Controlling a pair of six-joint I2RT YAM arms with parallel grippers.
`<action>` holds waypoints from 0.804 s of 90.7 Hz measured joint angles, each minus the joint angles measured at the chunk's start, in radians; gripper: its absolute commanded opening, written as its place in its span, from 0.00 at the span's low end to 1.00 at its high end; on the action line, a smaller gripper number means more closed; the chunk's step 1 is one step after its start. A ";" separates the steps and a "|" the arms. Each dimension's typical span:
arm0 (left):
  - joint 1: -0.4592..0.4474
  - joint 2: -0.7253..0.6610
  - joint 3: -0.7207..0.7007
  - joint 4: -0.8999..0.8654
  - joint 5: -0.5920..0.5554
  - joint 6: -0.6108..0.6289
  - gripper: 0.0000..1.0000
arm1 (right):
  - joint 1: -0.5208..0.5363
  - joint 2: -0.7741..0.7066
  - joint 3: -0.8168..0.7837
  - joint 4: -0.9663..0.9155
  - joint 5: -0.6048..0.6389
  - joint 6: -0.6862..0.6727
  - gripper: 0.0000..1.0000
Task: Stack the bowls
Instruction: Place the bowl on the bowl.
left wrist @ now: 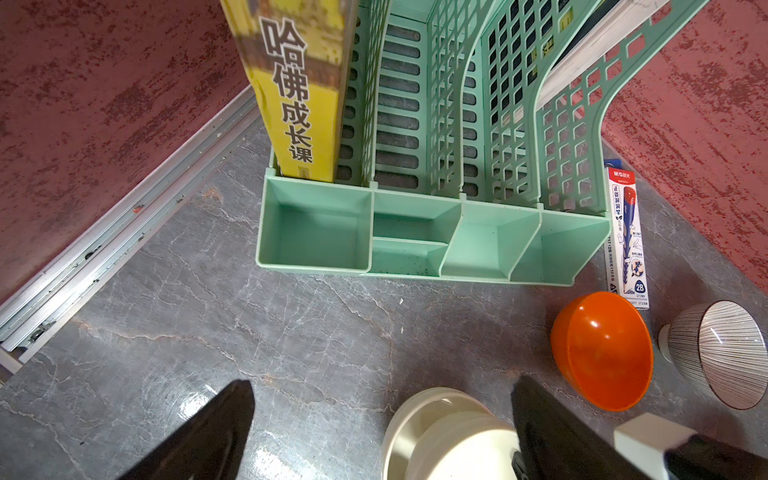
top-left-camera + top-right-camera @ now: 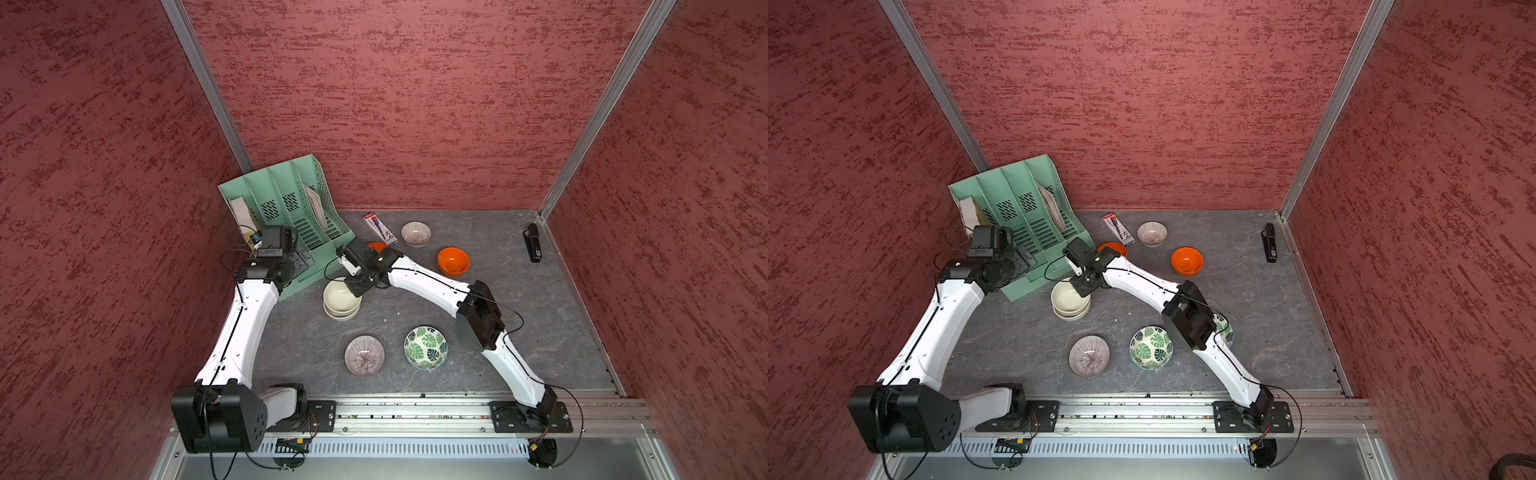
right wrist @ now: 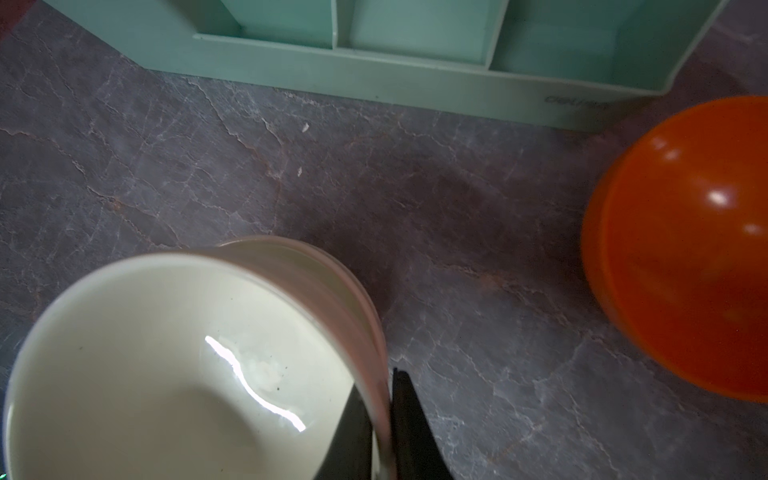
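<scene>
Your right fingers (image 3: 409,424) pinch the rim of the upper cream bowl (image 3: 166,374), over the lower cream bowl (image 2: 341,316) beside the green rack (image 2: 291,208); likely slick, rigid, breakable. Left fingers (image 1: 199,432) gape empty.

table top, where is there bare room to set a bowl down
Bare: the wide stretch between the orange bowl and the stapler; also between the cream bowls and the left arm. Crowded: around the organizer's corner.

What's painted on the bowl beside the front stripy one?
Green leaves on a white bowl, clearest in a top view.
</scene>
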 measured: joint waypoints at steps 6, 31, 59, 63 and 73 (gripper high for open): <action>0.000 0.000 0.000 0.002 0.000 0.000 1.00 | 0.001 0.005 0.009 -0.001 0.005 -0.003 0.07; 0.000 0.000 -0.003 0.005 0.003 0.002 1.00 | 0.002 0.033 0.010 -0.004 0.011 -0.007 0.11; 0.000 0.000 -0.004 0.005 0.003 0.004 1.00 | 0.002 0.037 0.025 0.002 0.018 -0.002 0.41; 0.000 0.000 -0.004 0.005 0.003 0.004 1.00 | 0.002 0.037 0.025 0.002 0.019 0.002 0.45; 0.000 -0.001 -0.008 0.006 0.003 0.008 1.00 | 0.002 0.037 0.024 0.010 0.020 0.006 0.50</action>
